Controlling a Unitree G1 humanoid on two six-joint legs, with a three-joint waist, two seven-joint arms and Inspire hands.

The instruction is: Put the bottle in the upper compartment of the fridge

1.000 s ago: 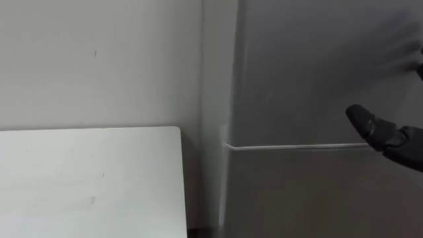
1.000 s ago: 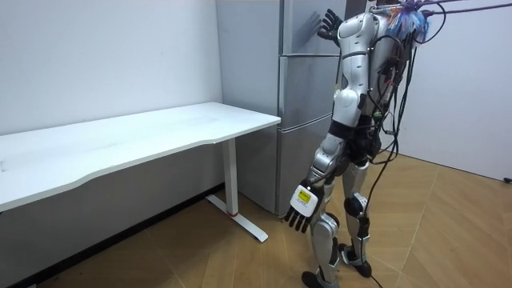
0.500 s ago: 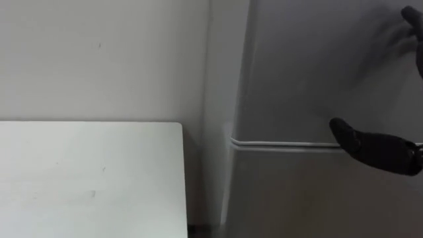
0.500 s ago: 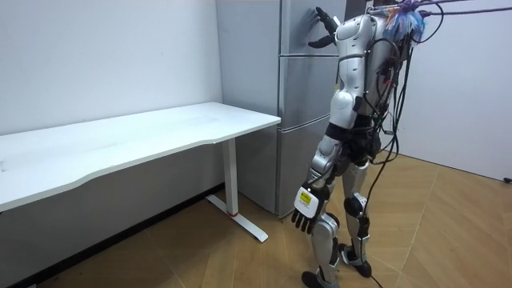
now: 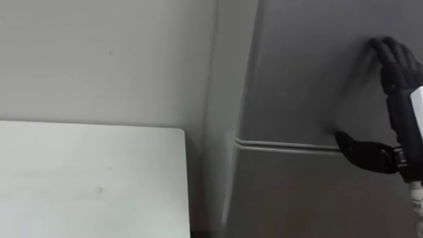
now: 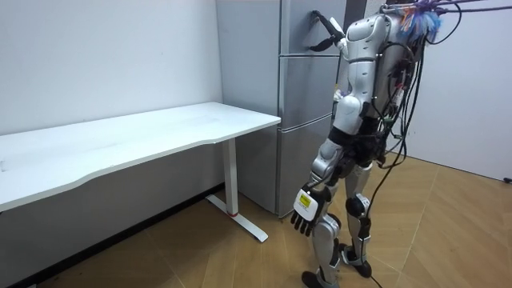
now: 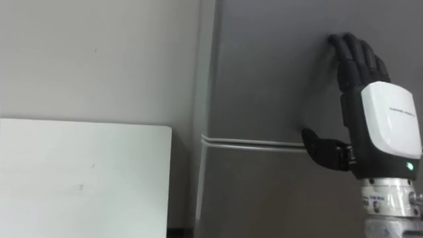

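I stand close in front of a tall grey fridge. Its upper door is closed, and a thin seam divides it from the lower door. My right hand is raised and open, only its finger and thumb tips at the upper door, fingers straight and pointing up, thumb stretched out along the seam. In the room view that right hand is high at the fridge front. My left hand hangs at knee height beside my leg, fingers relaxed. Both hands hold nothing.
A white table stands to my left against the pale wall, its right edge a narrow gap from the fridge's side. In the room view the table runs along the wall, and wooden floor lies open behind me.
My right hand has come in from the right edge and lowered a little, from fingers blurred at the side to finger and thumb tips at the upper door. The view has shifted slightly.
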